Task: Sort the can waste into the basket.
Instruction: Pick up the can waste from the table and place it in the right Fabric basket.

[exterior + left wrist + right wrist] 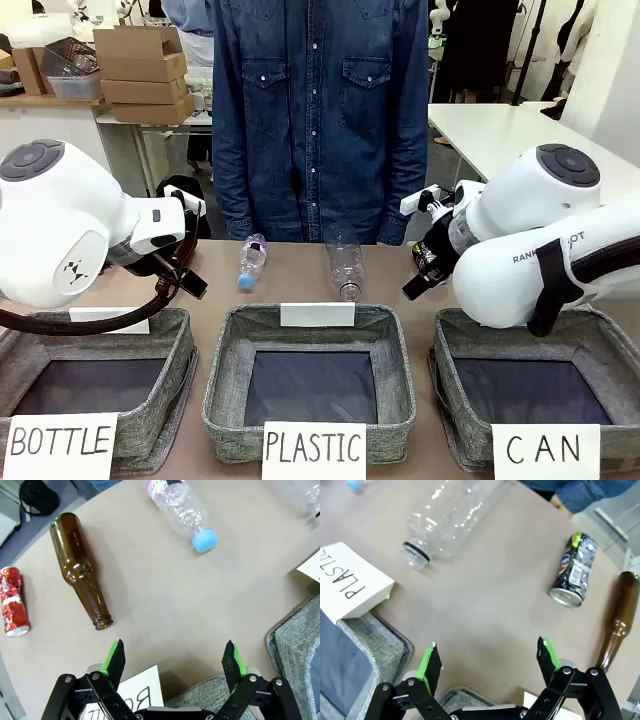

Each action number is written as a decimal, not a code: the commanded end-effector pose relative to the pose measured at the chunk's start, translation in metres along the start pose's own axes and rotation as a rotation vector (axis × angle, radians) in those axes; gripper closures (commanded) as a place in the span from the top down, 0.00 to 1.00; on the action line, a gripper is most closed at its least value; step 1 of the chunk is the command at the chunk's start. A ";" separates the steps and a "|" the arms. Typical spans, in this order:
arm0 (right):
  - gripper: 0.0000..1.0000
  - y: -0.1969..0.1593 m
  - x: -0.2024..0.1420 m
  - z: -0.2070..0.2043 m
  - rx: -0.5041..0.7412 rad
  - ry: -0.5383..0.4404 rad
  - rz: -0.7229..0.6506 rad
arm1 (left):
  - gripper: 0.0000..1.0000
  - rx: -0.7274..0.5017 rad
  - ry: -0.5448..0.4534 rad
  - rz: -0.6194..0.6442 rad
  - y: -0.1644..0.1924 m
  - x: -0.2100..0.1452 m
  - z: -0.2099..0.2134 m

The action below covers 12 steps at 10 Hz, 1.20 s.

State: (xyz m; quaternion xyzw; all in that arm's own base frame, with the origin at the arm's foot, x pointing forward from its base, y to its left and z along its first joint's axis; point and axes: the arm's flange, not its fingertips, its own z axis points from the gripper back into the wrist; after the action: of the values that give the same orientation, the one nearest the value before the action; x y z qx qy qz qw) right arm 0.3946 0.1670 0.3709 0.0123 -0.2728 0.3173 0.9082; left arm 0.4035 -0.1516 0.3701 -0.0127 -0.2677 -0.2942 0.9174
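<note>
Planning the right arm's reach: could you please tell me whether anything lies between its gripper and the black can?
Nothing visible does: only bare table lies between the open right gripper and the black can. A brown bottle lies beside the can, apart from it and off that line.

We've got the dented red can (14, 601) lying on its side near the table edge. The black can (574, 570) is on its side too. The grey CAN basket (600, 335) sits upright with its dark base showing.
</note>
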 end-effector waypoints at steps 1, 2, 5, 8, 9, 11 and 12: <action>1.00 0.000 0.000 0.000 0.000 0.000 0.000 | 1.00 0.000 0.000 0.000 0.000 0.000 0.000; 1.00 0.000 0.000 0.000 0.000 0.000 0.000 | 1.00 0.000 0.000 0.000 0.000 0.000 0.000; 1.00 0.000 0.000 0.000 0.000 0.000 0.000 | 1.00 0.000 0.000 0.000 0.000 0.000 0.000; 1.00 0.000 0.000 0.000 0.000 0.000 0.000 | 1.00 0.000 0.000 0.000 0.000 0.000 0.000; 1.00 0.000 0.000 0.000 0.000 0.000 0.000 | 1.00 0.000 0.000 0.000 0.000 0.000 0.000; 1.00 0.000 0.000 0.000 0.000 0.000 0.000 | 1.00 0.000 0.000 0.000 0.000 0.000 0.000; 1.00 0.000 0.000 0.000 0.000 0.000 0.000 | 1.00 0.000 0.000 0.000 0.000 0.000 0.000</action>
State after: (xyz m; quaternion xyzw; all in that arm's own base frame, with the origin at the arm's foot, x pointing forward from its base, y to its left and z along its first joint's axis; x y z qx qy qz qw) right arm 0.3946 0.1670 0.3709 0.0121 -0.2728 0.3174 0.9081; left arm 0.4035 -0.1515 0.3701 -0.0127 -0.2677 -0.2941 0.9174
